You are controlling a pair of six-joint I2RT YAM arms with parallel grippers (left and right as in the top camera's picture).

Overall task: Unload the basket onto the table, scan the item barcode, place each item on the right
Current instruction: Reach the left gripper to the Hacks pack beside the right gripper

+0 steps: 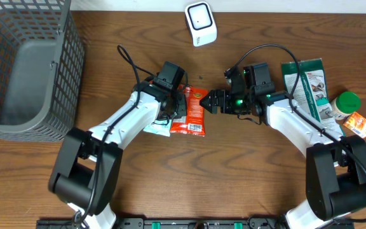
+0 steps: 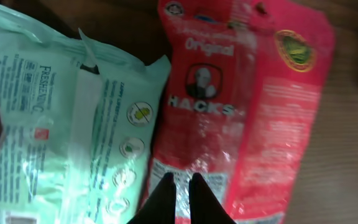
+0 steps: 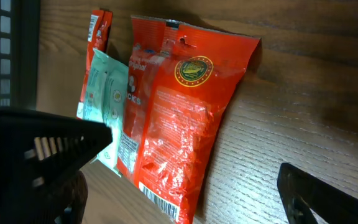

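The left hand (image 2: 180, 188) is closed and empty above the glossy red plastic pouch (image 1: 196, 109) lying on the brown wooden table (image 1: 246, 165), the spread right hand (image 1: 215, 102) hovering beside it, with the barcode (image 3: 160, 202) uncovered.

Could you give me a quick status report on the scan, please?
Left gripper shut, empty, above red candy bag. Right gripper open beside it. Bag on table, barcode up. Mint wipes pack touching its side.

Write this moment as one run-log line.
left gripper: jaws shut, empty, above red plastic Hacks sweet packet | right gripper: jaws open, beside packet | white plastic scanner: untouched
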